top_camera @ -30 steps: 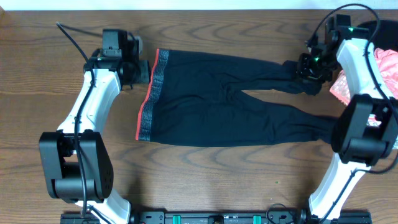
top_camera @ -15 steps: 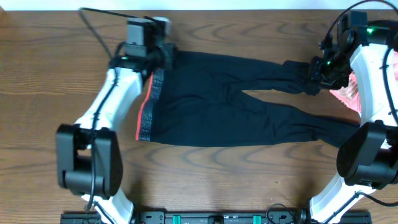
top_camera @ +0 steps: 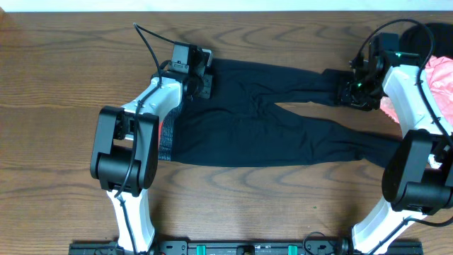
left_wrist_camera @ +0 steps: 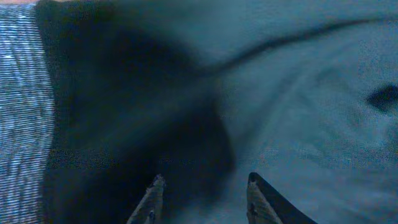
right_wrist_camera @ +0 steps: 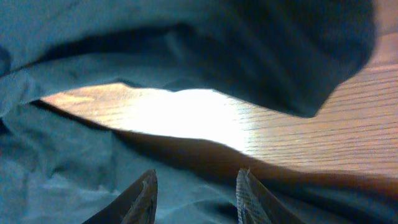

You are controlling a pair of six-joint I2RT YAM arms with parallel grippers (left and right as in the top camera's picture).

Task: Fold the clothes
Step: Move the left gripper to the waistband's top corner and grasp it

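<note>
The clothes, long black leggings [top_camera: 269,134], lie flat across the table with the waist to the left and the two legs running right. The grey waistband [top_camera: 166,138] with its coral-red edge shows below my left arm. My left gripper [top_camera: 205,79] hovers low over the black fabric just right of the waistband's far end. In the left wrist view it [left_wrist_camera: 203,183] is open above dark cloth [left_wrist_camera: 298,93], with the waistband [left_wrist_camera: 25,99] at the left. My right gripper [top_camera: 347,91] sits at the far leg's cuff. It [right_wrist_camera: 198,183] is open over rumpled fabric [right_wrist_camera: 74,168].
A pink garment [top_camera: 439,78] lies at the right edge beside my right arm, with a dark object [top_camera: 425,35] behind it. Bare wooden table [top_camera: 56,106] stretches left of the leggings. A black rail [top_camera: 241,248] runs along the front edge.
My left gripper has swung right, from beside the waistband to over the black fabric past it. The right gripper has shifted only slightly at the far leg's cuff.
</note>
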